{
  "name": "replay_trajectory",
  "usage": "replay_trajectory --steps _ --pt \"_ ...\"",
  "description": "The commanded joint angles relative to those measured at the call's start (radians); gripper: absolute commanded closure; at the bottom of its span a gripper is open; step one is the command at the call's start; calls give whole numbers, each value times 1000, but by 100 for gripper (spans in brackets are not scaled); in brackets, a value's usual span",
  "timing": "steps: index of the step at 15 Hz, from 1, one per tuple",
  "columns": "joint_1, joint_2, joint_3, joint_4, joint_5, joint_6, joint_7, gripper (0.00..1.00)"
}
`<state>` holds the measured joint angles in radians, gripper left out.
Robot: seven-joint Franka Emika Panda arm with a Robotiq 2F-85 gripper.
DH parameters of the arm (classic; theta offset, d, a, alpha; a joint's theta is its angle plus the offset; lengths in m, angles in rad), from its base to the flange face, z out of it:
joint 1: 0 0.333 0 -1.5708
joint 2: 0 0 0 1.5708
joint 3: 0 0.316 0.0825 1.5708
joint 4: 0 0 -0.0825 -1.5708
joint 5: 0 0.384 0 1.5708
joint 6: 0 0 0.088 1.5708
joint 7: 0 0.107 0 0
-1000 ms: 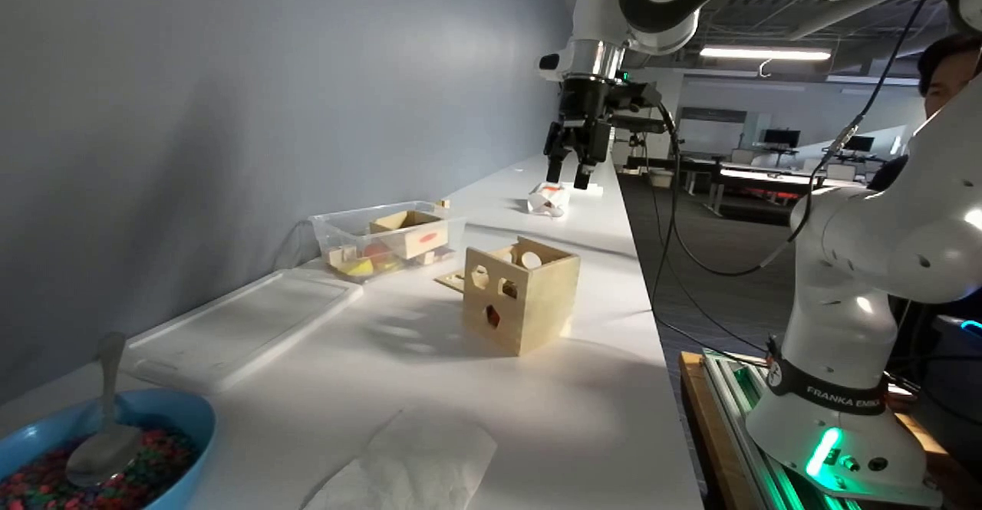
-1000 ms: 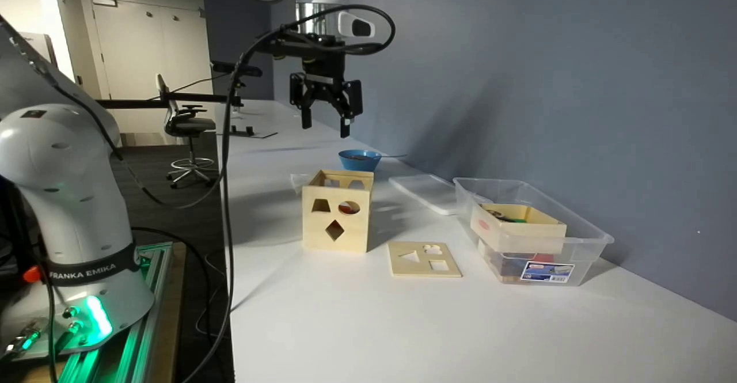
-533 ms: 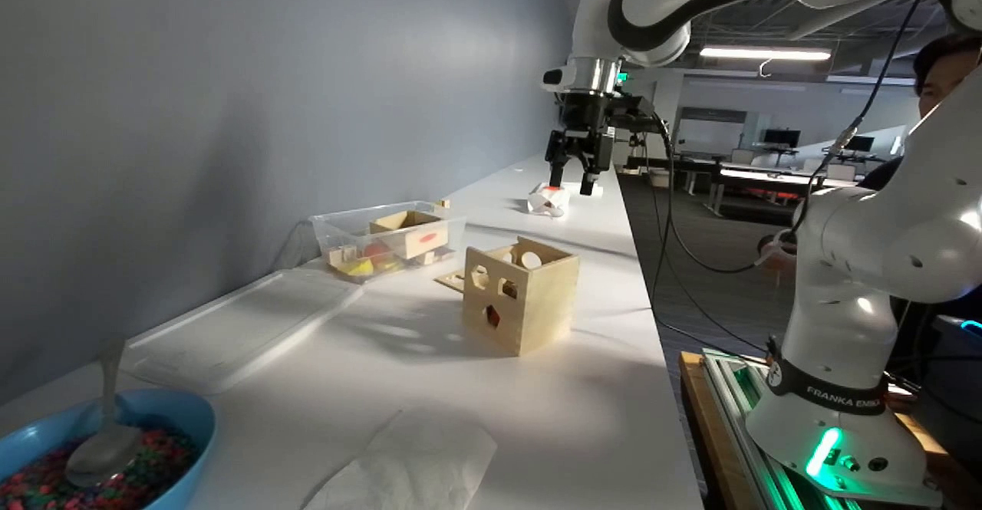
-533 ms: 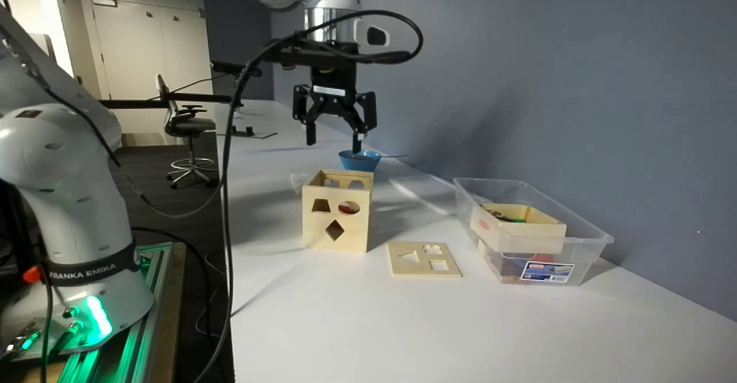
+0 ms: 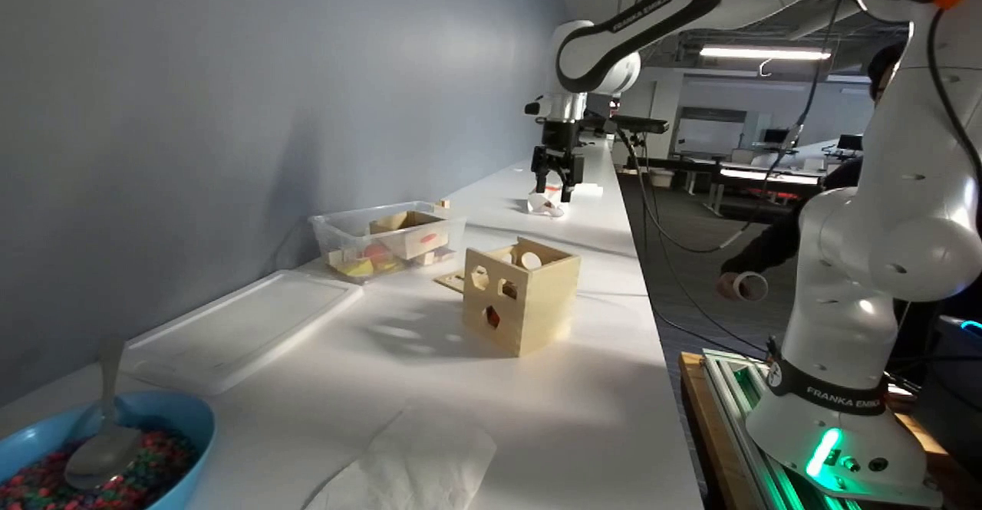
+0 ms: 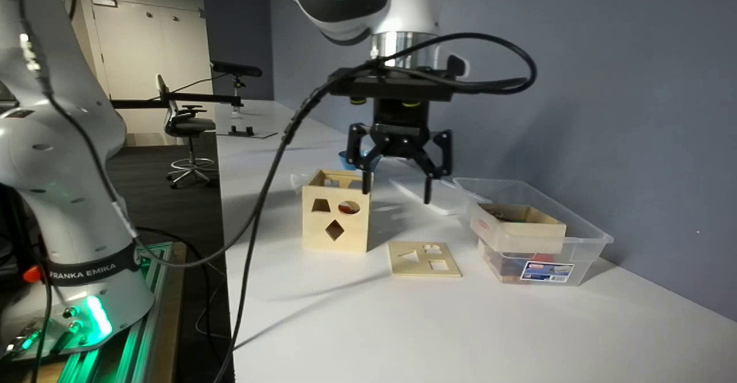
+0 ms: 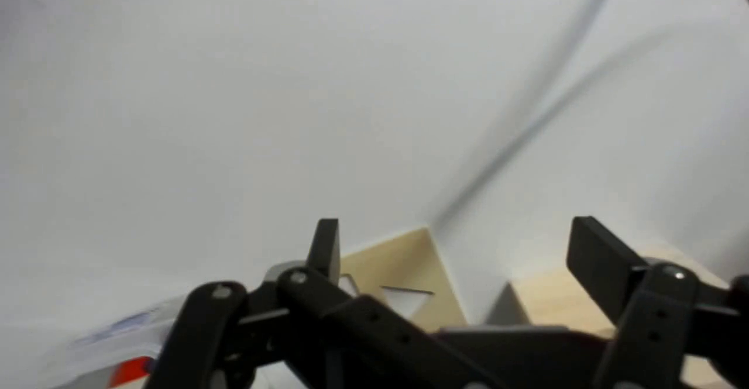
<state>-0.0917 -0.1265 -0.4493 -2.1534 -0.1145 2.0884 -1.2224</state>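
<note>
Tabletop (image 6: pixel 489 331), white, under gripper (image 6: pixel 397 195), between bluish wall (image 6: pixel 633 83) and dark floor (image 6: pixel 178 213).

Robot arm (image 5: pixel 897 241): one. Gripper (image 6: pixel 397 195): one; fingers (image 6: pixel 428 192), two. Wooden cube (image 6: pixel 334 212): one. Flat wooden panel (image 6: pixel 423 265): one; cutouts (image 6: pixel 439 265), three. Open wooden box (image 6: pixel 524 230): one. Clear bin (image 6: pixel 585 255): one. Pale lid (image 5: pixel 242 330): one. Blue bowl (image 5: pixel 184 414): one. Spoon (image 5: pixel 105 452): one.

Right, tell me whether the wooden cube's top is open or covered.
Open. In both exterior views the wooden cube shows its inner walls over the near rim; a flat cut-out panel lies beside it.
</note>
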Motion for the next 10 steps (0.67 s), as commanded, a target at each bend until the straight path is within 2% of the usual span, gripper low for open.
replay_trajectory --steps 1,2,5,8,9,10 --pt "-60 215 89 176 -51 131 140 0" --pt "-82 113 91 82 -7 92 55 0" --pt "-90 214 130 158 -25 131 126 0" --pt "-96 222 131 173 -25 131 130 0" --pt "-90 235 134 176 -29 159 168 0" --pt "-95 248 149 183 24 161 146 0"
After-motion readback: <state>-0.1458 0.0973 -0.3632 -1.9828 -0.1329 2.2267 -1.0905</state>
